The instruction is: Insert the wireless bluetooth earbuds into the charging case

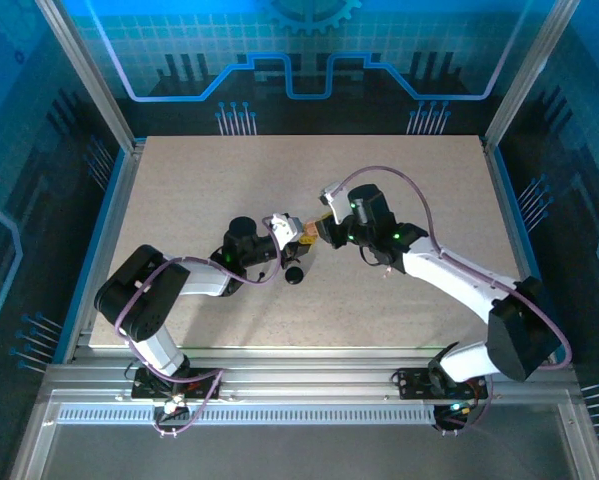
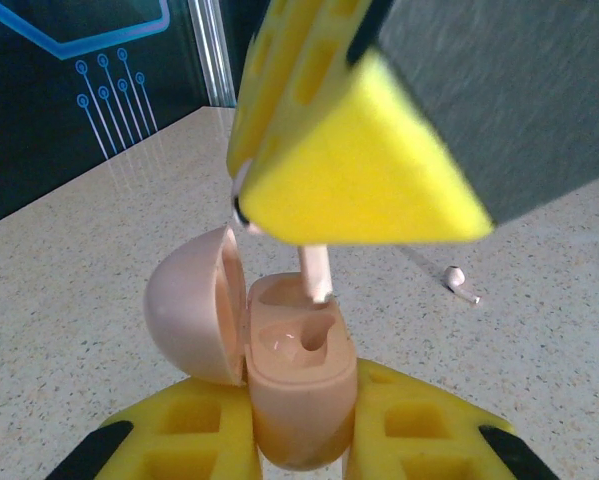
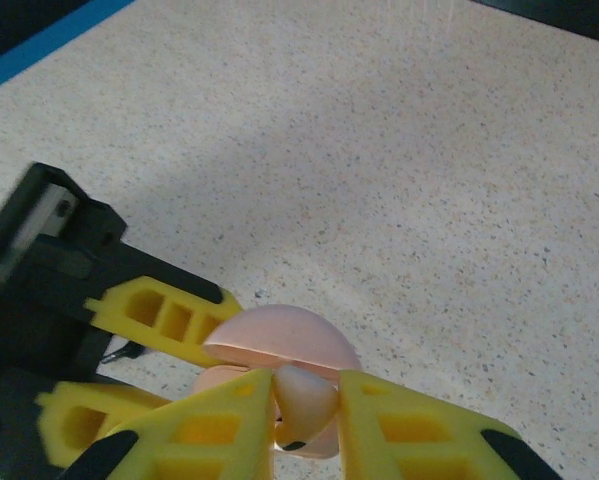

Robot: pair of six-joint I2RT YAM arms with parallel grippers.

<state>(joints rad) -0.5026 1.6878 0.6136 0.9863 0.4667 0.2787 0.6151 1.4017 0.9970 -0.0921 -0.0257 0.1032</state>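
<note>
Case: we see the pink charging case [image 2: 301, 385] clamped upright in the left hand [image 2: 301, 445], lid [image 2: 187, 305] swung open to one side
Right hand: right hand [image 3: 307, 425] pinched onto a pale pink earbud [image 2: 315, 272]
Earbud position: stem down, tip at the case's far well, body above the rim
Second bud: loose pink earbud [image 2: 461, 284] lying on the worktop [image 2: 539, 380], well apart from the case
Top view: we see both hands meeting mid-worktop, dark round item [image 1: 295, 272] just beside the left one

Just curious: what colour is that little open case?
The charging case is pale pink, clearest in the left wrist view.
</note>
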